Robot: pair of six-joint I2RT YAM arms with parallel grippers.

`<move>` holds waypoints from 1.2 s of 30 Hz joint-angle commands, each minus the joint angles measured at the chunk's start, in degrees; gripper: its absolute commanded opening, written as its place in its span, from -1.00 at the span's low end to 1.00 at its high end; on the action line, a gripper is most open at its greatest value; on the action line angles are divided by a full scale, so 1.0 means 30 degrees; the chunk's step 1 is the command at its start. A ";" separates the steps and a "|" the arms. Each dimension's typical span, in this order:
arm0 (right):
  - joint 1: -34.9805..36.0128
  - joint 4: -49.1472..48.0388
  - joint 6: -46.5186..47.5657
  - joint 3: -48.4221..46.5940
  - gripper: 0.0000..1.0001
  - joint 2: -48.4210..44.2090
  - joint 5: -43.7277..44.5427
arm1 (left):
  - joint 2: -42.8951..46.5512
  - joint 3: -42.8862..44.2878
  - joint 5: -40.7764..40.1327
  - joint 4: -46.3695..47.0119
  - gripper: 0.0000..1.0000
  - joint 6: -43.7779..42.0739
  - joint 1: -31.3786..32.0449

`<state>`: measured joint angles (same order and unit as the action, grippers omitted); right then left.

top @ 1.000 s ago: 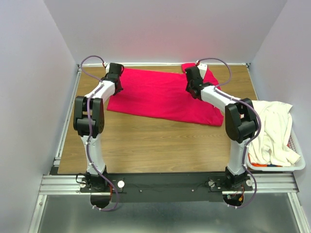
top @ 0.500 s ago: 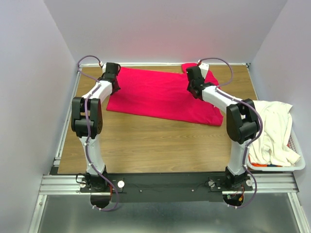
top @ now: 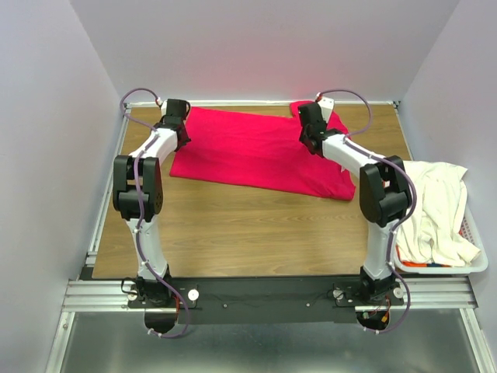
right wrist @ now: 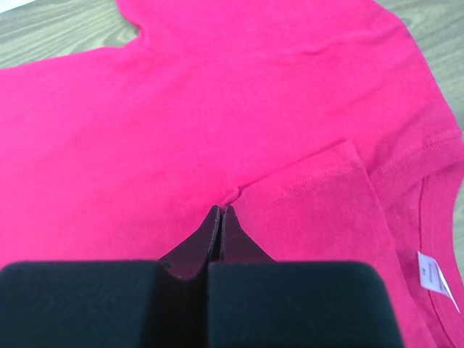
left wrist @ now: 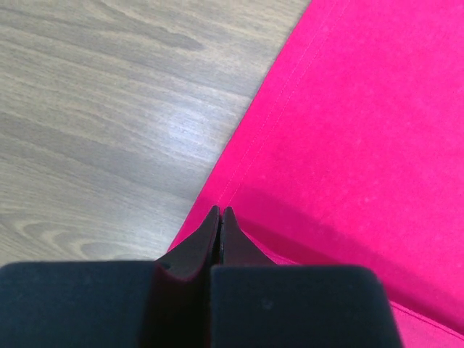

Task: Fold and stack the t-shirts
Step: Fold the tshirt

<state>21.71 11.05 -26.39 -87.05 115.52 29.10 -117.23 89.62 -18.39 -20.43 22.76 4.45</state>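
The red t-shirt [top: 256, 151] lies spread flat across the far half of the wooden table. My left gripper [top: 178, 128] is at the shirt's far left edge, shut, with its tips [left wrist: 220, 210] on the hem of the red cloth [left wrist: 348, 130]. My right gripper [top: 312, 132] is over the shirt's far right part near the folded sleeve. It is shut, and a small pucker of red cloth [right wrist: 217, 109] is pinched at its tips [right wrist: 221, 209]. The cream-white t-shirt [top: 435, 210] lies bunched in the basket at the right.
The white slatted laundry basket [top: 475, 266] sits off the table's right front corner. Grey walls close in the left, back and right sides. Bare wood [top: 248, 233] lies between the shirt and the arm bases. The shirt's neck label [right wrist: 435, 279] shows at the right.
The left gripper has moved a little to the left and the right one a little toward the back wall, both staying shut. The red shirt's far edge has shifted slightly with them.
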 commanded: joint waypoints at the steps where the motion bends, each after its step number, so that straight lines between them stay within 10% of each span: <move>1: -0.0119 0.0155 0.0506 -0.1042 -0.99 0.1041 -0.0003 | -0.0561 0.0740 0.0184 0.0304 -1.00 0.0264 -0.0164; 8: -0.0177 0.0155 0.1266 -0.2330 -0.67 0.2477 -0.0822 | -0.1264 0.1295 0.0621 0.0568 -1.00 0.0205 -0.0368; 13: -0.0178 0.0184 0.1853 -0.2655 0.33 0.2304 -0.1351 | -0.1179 0.1678 0.0769 0.0597 0.16 0.0116 -0.0749; 15: -0.0207 0.0184 0.1971 -0.2481 0.62 0.1865 -0.1410 | -0.0538 0.1591 0.0857 0.0597 0.22 0.0233 -0.0925; 23: -0.0236 0.0624 -0.0044 0.1845 0.76 -0.2435 -0.2024 | 0.2688 -0.2503 0.1267 0.2178 0.11 0.2107 -0.0254; 36: -0.0266 0.0594 -0.2598 0.7042 0.76 -0.4291 -0.3137 | 0.2046 -0.6552 0.1414 0.3907 -0.68 0.6239 0.1594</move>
<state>21.26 12.40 -31.48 -67.05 101.65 21.54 -110.02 72.77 -14.44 -10.98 36.34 9.93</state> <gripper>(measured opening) 0.879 0.173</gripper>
